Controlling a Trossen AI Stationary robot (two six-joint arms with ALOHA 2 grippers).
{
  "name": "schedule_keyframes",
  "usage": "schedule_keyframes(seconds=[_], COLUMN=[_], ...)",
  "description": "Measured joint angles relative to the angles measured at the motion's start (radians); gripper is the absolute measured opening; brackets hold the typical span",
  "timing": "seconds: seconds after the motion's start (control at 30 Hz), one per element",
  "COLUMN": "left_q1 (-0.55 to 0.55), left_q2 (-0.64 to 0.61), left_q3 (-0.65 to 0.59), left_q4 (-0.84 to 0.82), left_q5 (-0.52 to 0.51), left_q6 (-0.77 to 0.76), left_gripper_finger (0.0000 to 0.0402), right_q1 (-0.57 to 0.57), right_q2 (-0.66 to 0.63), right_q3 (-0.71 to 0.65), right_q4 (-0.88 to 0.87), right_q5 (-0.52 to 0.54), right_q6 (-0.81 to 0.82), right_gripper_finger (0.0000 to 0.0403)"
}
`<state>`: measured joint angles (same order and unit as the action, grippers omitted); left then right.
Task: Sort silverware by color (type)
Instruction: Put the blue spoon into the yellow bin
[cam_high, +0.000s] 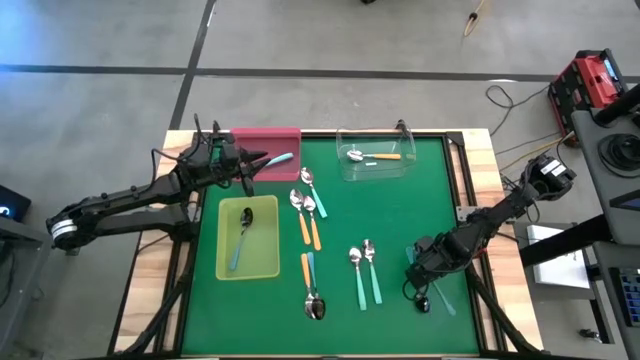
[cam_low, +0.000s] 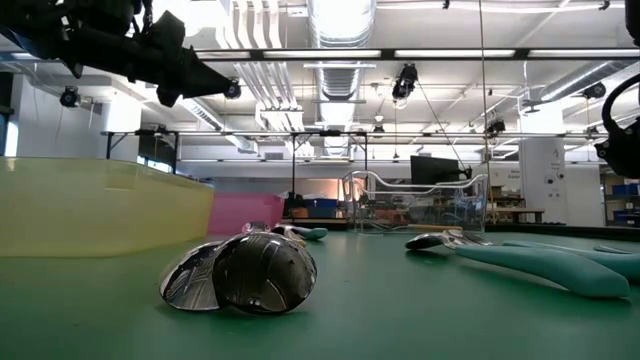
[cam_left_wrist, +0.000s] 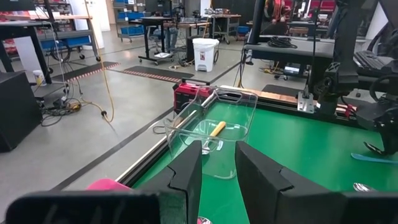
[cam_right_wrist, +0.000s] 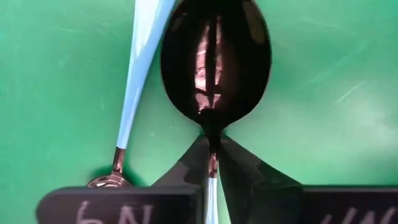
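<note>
Light-blue spoon (cam_right_wrist: 214, 68) on green mat (cam_high: 420, 210), near right edge: right gripper (cam_right_wrist: 212, 165) pinched shut on its neck (second blue-handled spoon (cam_right_wrist: 134, 74) just beside). Left gripper (cam_left_wrist: 217, 171) narrow above pink tray (cam_high: 266, 138).

One camera hangs overhead, looking straight down on the green table (cam_high: 420, 210); another sits at mat level, facing twelve o'clock. Both wrist cameras ride close; the clear tray (cam_high: 376, 156) shows overhead, low and left-wrist.

Twelve spoons (cam_high: 308, 180), three trays (cam_high: 247, 237), two arms (cam_high: 120, 205).
</note>
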<state>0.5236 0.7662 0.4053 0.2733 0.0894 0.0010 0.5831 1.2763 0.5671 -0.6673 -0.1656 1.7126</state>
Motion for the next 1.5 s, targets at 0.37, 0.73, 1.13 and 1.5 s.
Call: schedule_keyframes(seconds=[0.37, 0.73, 1.13, 1.5], left_q1=[0.0, 0.0, 0.0, 0.0], left_q2=[0.0, 0.0, 0.0, 0.0], left_q3=[0.0, 0.0, 0.0, 0.0], left_q4=[0.0, 0.004, 0.003, 0.004], left_q5=[0.0, 0.0, 0.0, 0.0], left_q6=[0.0, -0.001, -0.003, -0.011], left_gripper_finger=[0.0078, 0.0078, 0.0078, 0.0078], right_q1=[0.0, -0.008, -0.082, -0.266], right_q2=[-0.006, -0.044, -0.078, -0.04], right_q3=[0.014, 0.126, 0.304, 0.558], right_q4=[-0.026, -0.267, -0.267, -0.107], right_q5=[0.015, 0.149, 0.476, 0.664], right_q6=[0.003, -0.022, -0.185, -0.693], right_gripper_finger=[0.0014, 0.0013, 0.0013, 0.0012])
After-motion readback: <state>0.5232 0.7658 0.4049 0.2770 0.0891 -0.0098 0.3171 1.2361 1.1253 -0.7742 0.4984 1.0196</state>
